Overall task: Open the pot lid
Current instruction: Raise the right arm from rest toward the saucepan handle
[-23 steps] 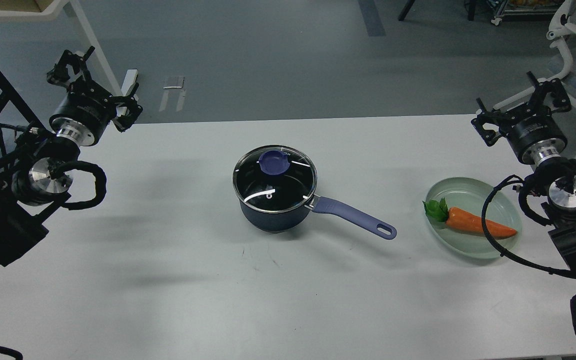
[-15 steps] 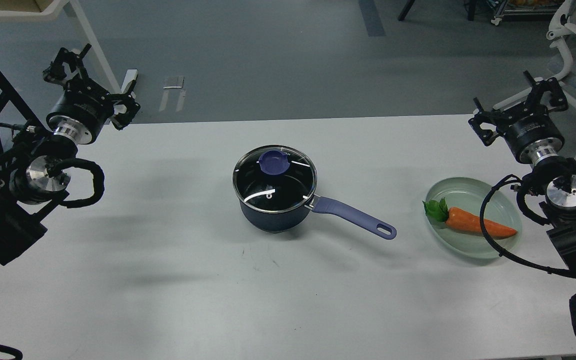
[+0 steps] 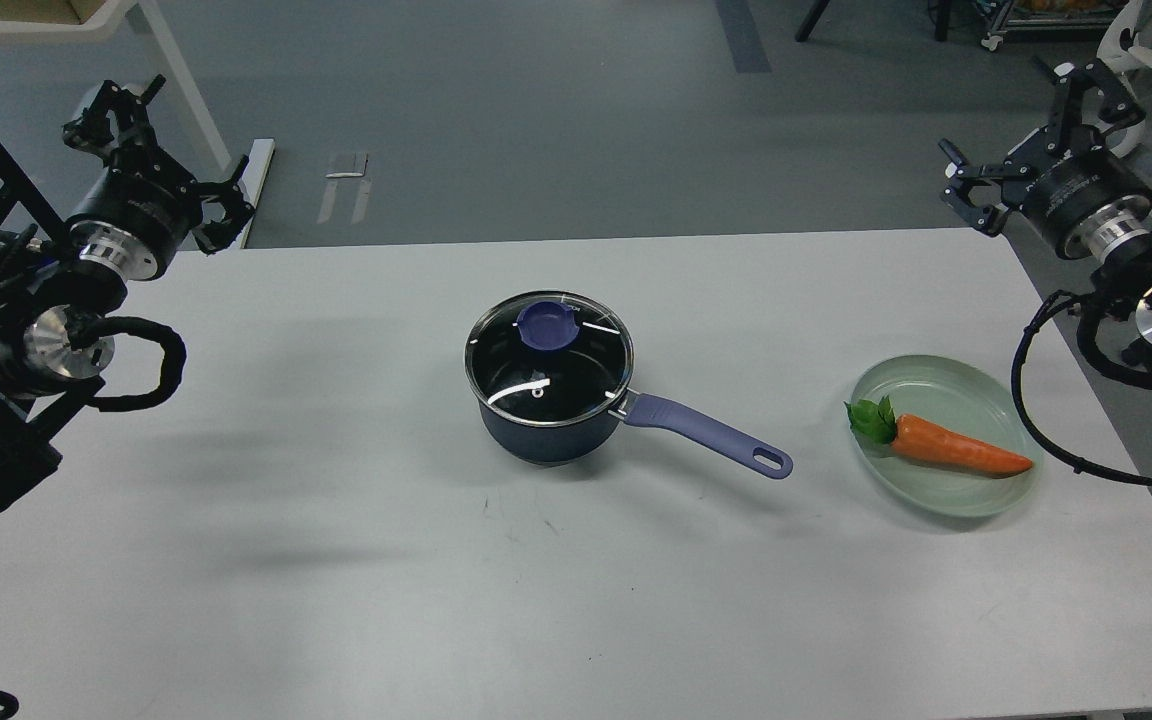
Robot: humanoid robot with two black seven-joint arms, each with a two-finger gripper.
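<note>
The dark navy pot (image 3: pixel 544 432) stands in the middle of the white table, its lavender-blue handle (image 3: pixel 706 432) pointing right and toward me. The clear glass lid (image 3: pixel 548 368) sits flat on the pot, with its purple-blue knob (image 3: pixel 542 327) on top. My left gripper (image 3: pixel 161 160) is open and empty at the table's far left corner, well away from the pot. My right gripper (image 3: pixel 1031 135) is open and empty beyond the table's far right corner, also far from the pot.
A pale green plate (image 3: pixel 936 378) holding an orange toy carrot (image 3: pixel 956 450) sits on the right of the table (image 3: pixel 336 560). My right arm's cable (image 3: pixel 1036 430) hangs by the plate's right edge. A white chair (image 3: pixel 1151 40) stands behind the right arm.
</note>
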